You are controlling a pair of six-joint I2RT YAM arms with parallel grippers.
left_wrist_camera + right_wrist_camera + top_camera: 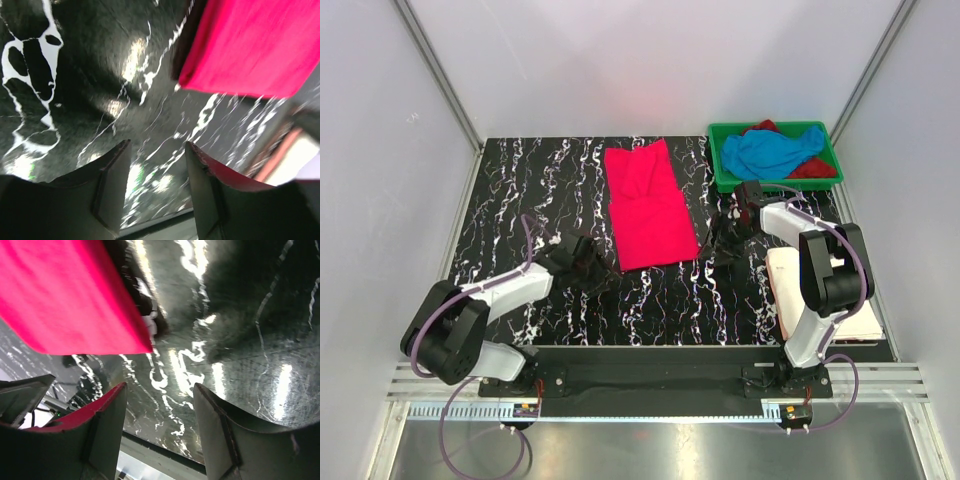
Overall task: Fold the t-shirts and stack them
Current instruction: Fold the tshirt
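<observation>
Top view: the pink shirt (646,205) lies mid-table, folded to a long strip and probably needing more folds. The blue shirt (775,150) and red shirt (813,168) sit crumpled in the tray (718,160).

Left wrist: the left gripper (157,170) has its fingers apart and holds nothing, near the pink corner.

Right wrist: the right gripper (160,415) is likewise spread and empty.

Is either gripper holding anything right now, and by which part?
Nothing is held. The left gripper and right gripper are both open, with only the table showing in each gap. The hot pink t-shirt lies flat, ungripped.
</observation>
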